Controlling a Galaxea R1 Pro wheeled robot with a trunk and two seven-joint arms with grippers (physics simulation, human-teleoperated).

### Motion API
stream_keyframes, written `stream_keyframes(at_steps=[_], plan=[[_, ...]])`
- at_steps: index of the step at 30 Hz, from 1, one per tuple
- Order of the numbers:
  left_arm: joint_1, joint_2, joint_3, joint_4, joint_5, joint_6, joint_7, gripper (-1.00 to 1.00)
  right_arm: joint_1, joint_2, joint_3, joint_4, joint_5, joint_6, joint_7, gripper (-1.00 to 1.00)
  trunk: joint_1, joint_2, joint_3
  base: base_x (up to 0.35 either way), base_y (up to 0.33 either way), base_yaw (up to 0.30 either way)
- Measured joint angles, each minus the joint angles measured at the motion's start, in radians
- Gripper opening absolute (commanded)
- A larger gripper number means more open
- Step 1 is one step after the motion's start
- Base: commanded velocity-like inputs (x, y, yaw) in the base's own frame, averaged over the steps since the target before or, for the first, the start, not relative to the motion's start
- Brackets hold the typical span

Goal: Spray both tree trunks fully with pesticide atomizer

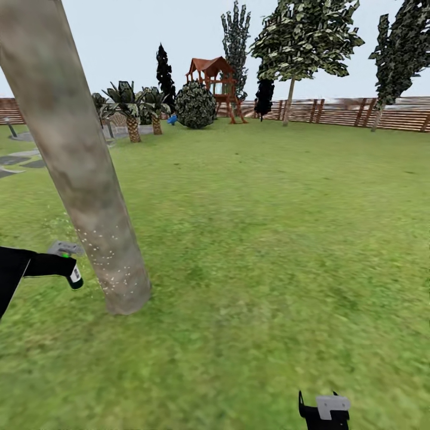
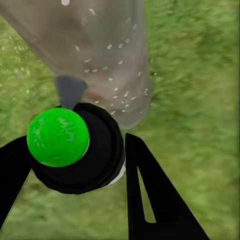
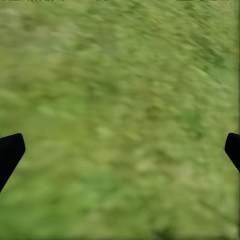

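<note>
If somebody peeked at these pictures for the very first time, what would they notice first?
Probably the thick tree trunk leaning across the head view's left, its low part dotted with pale specks. Beside it, the left end effector holds the atomizer with its bright green cap, nozzle toward the bark. Far off, a red playhouse stands by the fence.

Open lawn (image 1: pixel 269 239) is left unobstructed to the right; passage on the left is blocked by the tree trunk (image 1: pixel 77 161).
</note>
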Motion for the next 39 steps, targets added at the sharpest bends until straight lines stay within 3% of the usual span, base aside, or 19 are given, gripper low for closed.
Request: stream_keyframes(at_steps=[2, 6, 10, 18, 31, 36, 39], plan=[[-0.022, -0.001, -0.001, -0.013, 0.0, 0.014, 0.0, -1.0, 0.0, 0.0, 0.0, 0.0, 0.0, 0.0, 0.0, 1.0, 0.0, 0.0, 0.003, -0.005, -0.004, 0.0], [-0.092, -0.002, -0.004, -0.053, 0.001, 0.133, -0.001, -1.0, 0.0, 0.0, 0.0, 0.0, 0.0, 0.0, 0.0, 1.0, 0.0, 0.0, 0.008, 0.0, 0.0, 0.0], [-0.134, -0.002, -0.008, -0.061, 0.0, 0.154, -0.001, -1.0, 0.0, 0.0, 0.0, 0.0, 0.0, 0.0, 0.0, 1.0, 0.0, 0.0, 0.009, 0.0, 0.0, 0.0], [-0.047, 0.001, -0.003, -0.082, -0.003, 0.149, -0.001, -1.0, 0.0, 0.0, 0.0, 0.0, 0.0, 0.0, 0.0, 1.0, 0.0, 0.0, 0.009, 0.0, -0.112, 0.0], [-0.042, 0.003, -0.001, -0.071, -0.004, 0.148, 0.004, -1.0, 0.0, 0.0, 0.0, 0.0, 0.0, 0.0, 0.0, 1.0, 0.0, 0.0, 0.01, 0.0, -0.27, 0.0], [0.0, 0.004, 0.002, -0.068, -0.003, 0.141, 0.006, -1.0, 0.0, 0.0, 0.0, 0.0, 0.0, 0.0, 0.0, 1.0, 0.0, 0.0, 0.01, 0.0, -0.271, 0.044], [0.002, 0.004, 0.023, -0.074, -0.004, 0.14, 0.006, -1.0, 0.0, 0.0, 0.0, 0.0, 0.0, 0.0, 0.0, 1.0, 0.0, 0.0, 0.01, 0.0, -0.271, 0.231]])
